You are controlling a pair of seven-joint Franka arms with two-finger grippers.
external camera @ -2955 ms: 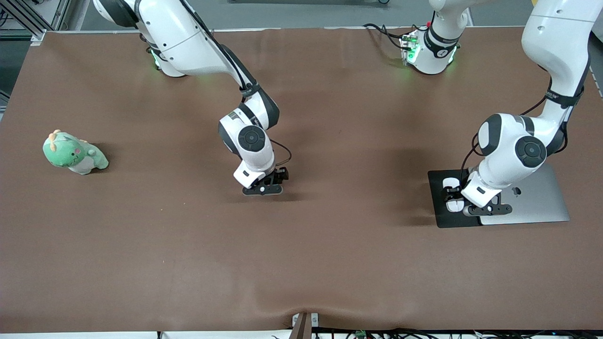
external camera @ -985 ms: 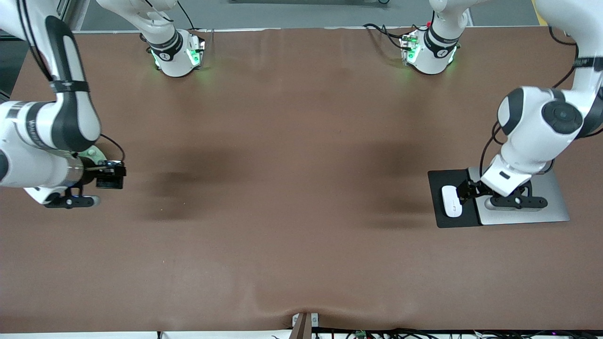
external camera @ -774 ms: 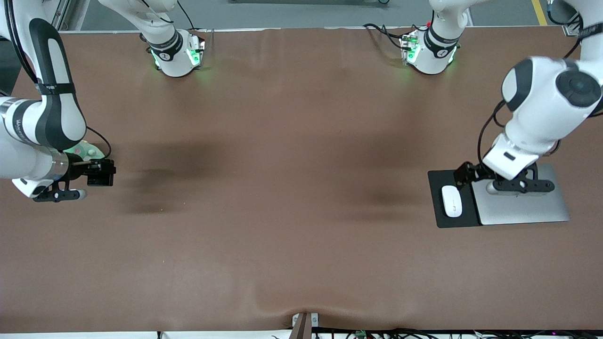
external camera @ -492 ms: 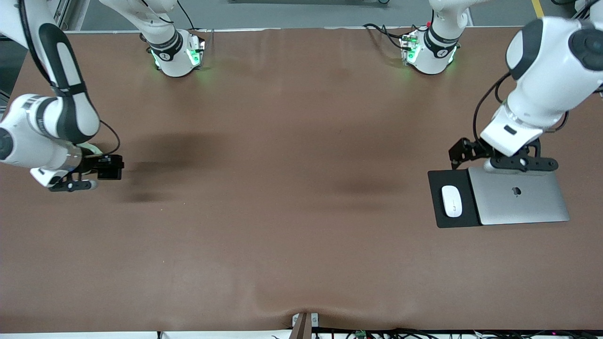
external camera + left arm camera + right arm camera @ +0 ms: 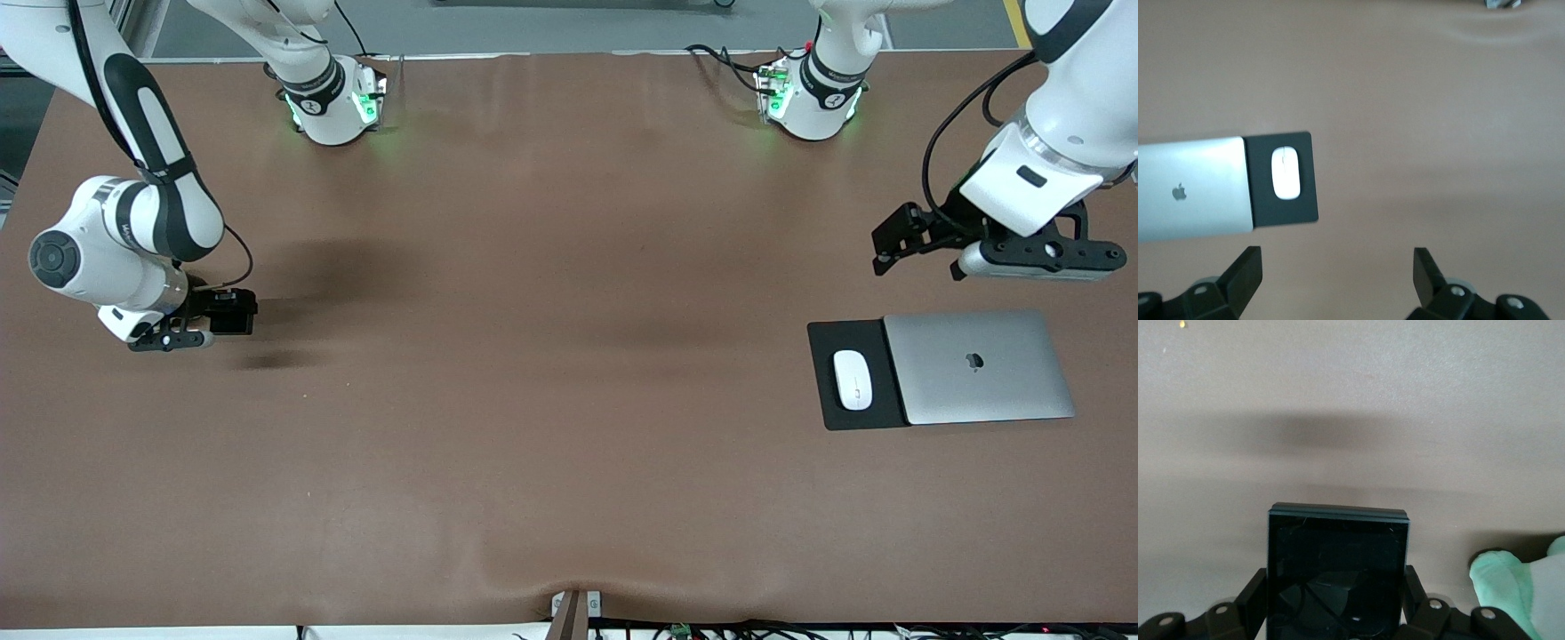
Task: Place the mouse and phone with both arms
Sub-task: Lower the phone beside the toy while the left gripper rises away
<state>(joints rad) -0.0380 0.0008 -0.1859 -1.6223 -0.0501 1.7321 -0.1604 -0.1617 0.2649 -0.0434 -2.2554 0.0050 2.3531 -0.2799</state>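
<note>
Gripping a small, nearly square glossy black flip phone (image 5: 1337, 577) between closed fingers, right gripper (image 5: 227, 313) low over the brown table (image 5: 551, 400) at the right arm's end, beside a green plush toy (image 5: 1518, 583); whether phone touches cloth, unclear. Small white oval mouse (image 5: 853, 380) resting on a flat matte black pad (image 5: 831, 413), long axis toward the bases, alongside a closed silver laptop (image 5: 978, 366). Left gripper (image 5: 898, 240) spread apart, empty, raised over bare cloth, clear of the mouse.
</note>
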